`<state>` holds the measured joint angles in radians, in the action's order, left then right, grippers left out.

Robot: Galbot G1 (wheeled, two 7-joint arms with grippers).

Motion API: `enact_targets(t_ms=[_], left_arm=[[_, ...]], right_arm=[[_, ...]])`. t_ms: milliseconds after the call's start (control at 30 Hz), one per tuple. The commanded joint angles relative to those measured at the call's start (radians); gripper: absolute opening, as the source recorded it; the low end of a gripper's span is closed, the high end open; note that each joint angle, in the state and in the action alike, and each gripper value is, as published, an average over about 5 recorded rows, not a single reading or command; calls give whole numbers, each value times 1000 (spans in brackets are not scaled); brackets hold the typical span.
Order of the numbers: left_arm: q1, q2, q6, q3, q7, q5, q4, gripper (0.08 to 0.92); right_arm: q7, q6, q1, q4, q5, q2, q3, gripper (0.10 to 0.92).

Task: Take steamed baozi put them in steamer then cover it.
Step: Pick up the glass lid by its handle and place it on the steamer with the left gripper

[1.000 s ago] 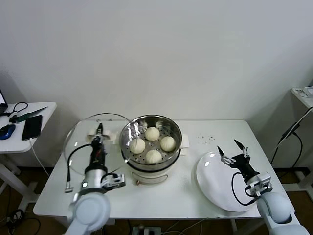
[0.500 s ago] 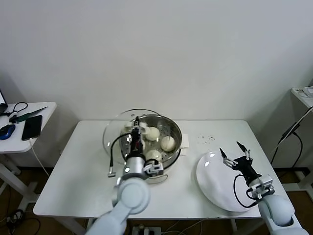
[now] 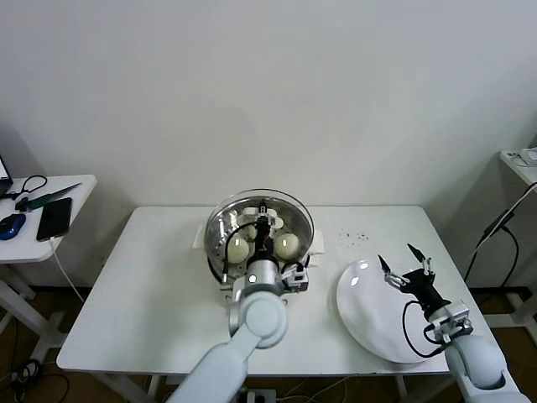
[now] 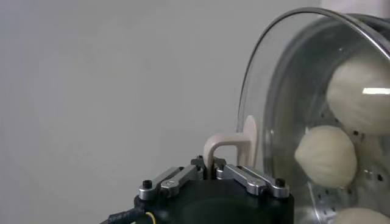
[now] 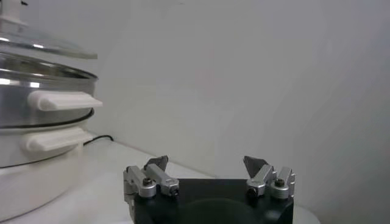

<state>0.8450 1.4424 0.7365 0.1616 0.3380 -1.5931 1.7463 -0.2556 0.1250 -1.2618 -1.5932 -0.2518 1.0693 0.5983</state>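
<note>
**Four buns in, lid hovering over the rim**

Four steamed baozi [image 3: 288, 246] sit on the perforated tray inside the steamer [image 3: 220, 252] at mid-worktop [image 3: 151, 285]. Right above them hangs the cover [image 3: 289, 204], its white bar handle pinched tight in the left gripper [image 3: 266, 228] fingers. It looks close to centred, yet not seated. Release it off-centre and the metal rim could catch the pot's edge, tip, and slide off. Pressing down crooked might shove the steamer itself. Over by the white plate [image 3: 369, 315], the right gripper [image 3: 402, 264] waits, fingers spread and empty.
</note>
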Motion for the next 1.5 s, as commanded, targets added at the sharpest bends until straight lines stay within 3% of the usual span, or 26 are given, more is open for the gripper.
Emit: enact_targets(t_ms=[33,800,1067,1167,1500], left_arm=[[-27,33,48,-8,5,-5,-98,151],[-17,32,49,-14,-26,33,-119,151],[-9,22,49,-14,6,54,-83,153],[-2,11,49,-16,10,63,-59,190],[39,-36,49,-15,32,80,70,476]], right_arm=[[-2,4,0,3,12,3,1,823],[-10,11,0,7,32,13,1,823],[-16,13,1,9,40,14,1,823],[-18,13,3,12,42,15,0,823],[-18,10,11,16,54,17,-4,823]])
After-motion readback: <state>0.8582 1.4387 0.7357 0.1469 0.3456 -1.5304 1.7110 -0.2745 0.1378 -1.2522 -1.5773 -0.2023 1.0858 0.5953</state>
